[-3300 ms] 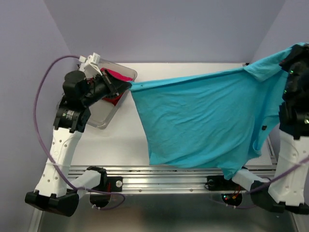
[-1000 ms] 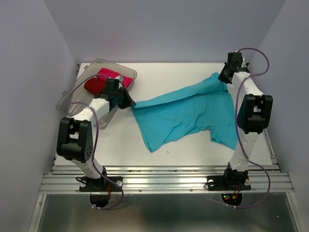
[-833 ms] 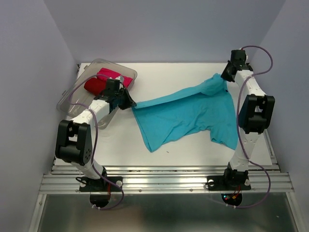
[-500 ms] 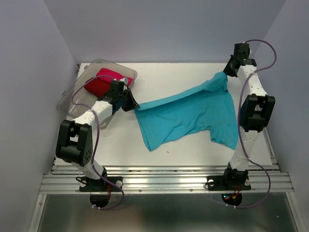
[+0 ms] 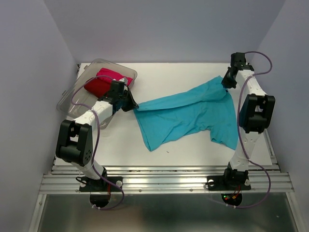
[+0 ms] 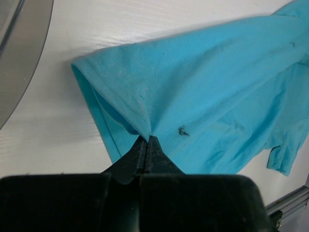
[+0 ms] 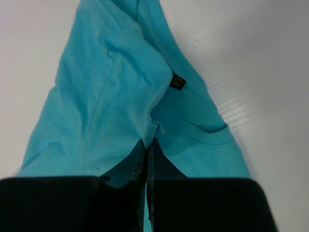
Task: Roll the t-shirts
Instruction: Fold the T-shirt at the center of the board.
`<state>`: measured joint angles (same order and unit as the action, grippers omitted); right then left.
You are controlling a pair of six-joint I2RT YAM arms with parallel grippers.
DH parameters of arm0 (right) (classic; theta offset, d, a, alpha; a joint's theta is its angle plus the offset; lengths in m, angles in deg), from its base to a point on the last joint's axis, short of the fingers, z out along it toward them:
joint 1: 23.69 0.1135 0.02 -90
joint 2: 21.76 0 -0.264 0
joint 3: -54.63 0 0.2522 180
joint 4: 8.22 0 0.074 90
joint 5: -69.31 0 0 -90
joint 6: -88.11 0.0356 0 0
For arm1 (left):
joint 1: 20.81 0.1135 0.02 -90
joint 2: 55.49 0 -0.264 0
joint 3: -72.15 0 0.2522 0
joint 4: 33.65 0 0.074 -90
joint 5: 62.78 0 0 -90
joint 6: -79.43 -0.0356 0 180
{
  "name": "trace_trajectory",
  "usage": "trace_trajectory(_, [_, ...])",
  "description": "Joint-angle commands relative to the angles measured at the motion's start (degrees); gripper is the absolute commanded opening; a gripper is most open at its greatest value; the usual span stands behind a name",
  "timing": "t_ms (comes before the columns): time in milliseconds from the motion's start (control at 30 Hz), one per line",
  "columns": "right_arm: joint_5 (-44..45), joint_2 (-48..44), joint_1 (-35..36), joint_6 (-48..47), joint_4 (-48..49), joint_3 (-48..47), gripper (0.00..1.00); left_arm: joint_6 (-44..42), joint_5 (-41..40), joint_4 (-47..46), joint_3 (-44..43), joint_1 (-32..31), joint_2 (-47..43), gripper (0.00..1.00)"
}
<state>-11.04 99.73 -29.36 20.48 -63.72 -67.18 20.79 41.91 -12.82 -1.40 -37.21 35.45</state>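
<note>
Turquoise t-shirt (image 5: 186, 116) lies on the white surface (image 5: 169, 77), drawn out between both arms. The left pincer (image 6: 147, 141) is clenched on a hemmed fold and the right pincer (image 7: 147, 144) is pinching cloth near the collar (label showing). Dark red t-shirt (image 5: 96, 87) and pink t-shirt (image 5: 114, 75) sit in the clear tub (image 5: 72, 102).

White tabletop (image 5: 120, 145), matte, faint grain in the wrist views. Two things lie directly on it.

Turquoise t-shirt (image 5: 188, 116): spread loose and rumpled between the two hands. The bottom hem meets the tip of the left hand (image 5: 131, 104), and the collar end meets the tip of the right hand (image 5: 225, 83). The body fans out nearward from the line between them.

Clear plastic tub (image 5: 72, 99): just behind and outboard of the left hand, set askew, apart from the shirt.
</note>
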Motion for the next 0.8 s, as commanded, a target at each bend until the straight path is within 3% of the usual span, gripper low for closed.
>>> trace_trajectory(0, [0.2, -6.2, -0.5, 1.5, 2.2, 3.8, 0.01, -0.6, -1.3, -0.8, 0.3, -0.1, -0.7, 0.0])
trace_trajectory(767, [2.5, -12.0, -0.5, 2.1, 2.4, 10.3, 0.01, -0.2, 0.5, -1.8, 4.0, -0.8, -1.8, 0.0])
